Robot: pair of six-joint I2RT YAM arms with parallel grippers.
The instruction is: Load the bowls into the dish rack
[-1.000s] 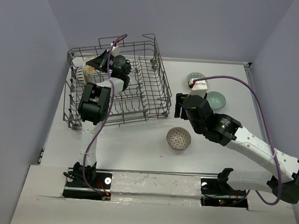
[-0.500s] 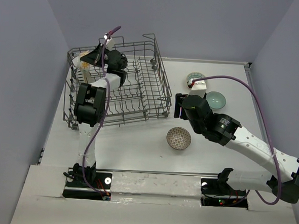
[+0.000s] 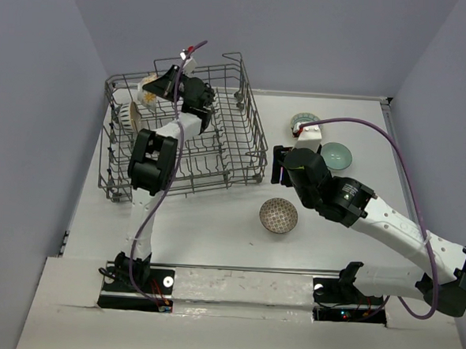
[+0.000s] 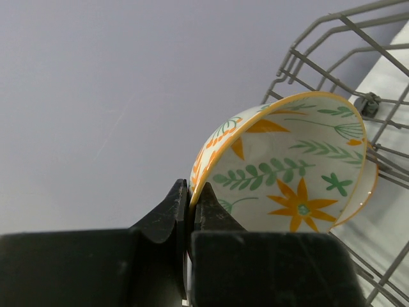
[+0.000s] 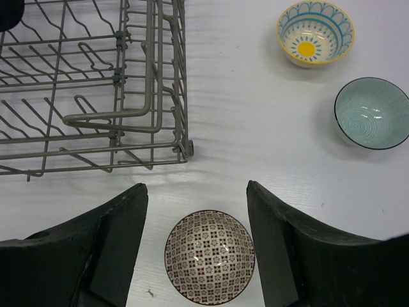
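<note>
My left gripper [image 3: 164, 86] is shut on the rim of a white bowl with orange flowers and green leaves [image 3: 149, 90]. It holds the bowl tilted on edge above the far left corner of the grey wire dish rack [image 3: 218, 154]. In the left wrist view the fingertips [image 4: 190, 192] pinch that bowl [image 4: 287, 166]. A cream bowl [image 3: 133, 115] stands on edge in the rack below. My right gripper [image 3: 279, 168] is open and hovers over the table. The brown-patterned bowl [image 5: 209, 256] lies between its fingers, untouched, and shows in the top view [image 3: 279, 215].
A teal bowl [image 3: 336, 155] [image 5: 372, 113] and a yellow-centred bowl with a blue-patterned rim [image 3: 304, 119] [image 5: 315, 32] sit on the white table right of the rack. The rack's near right corner [image 5: 182, 144] is close to my right gripper. Grey walls stand on three sides.
My left gripper swung left and then back right above the rack's far left corner, still holding the flowered bowl. The right arm has not moved.
</note>
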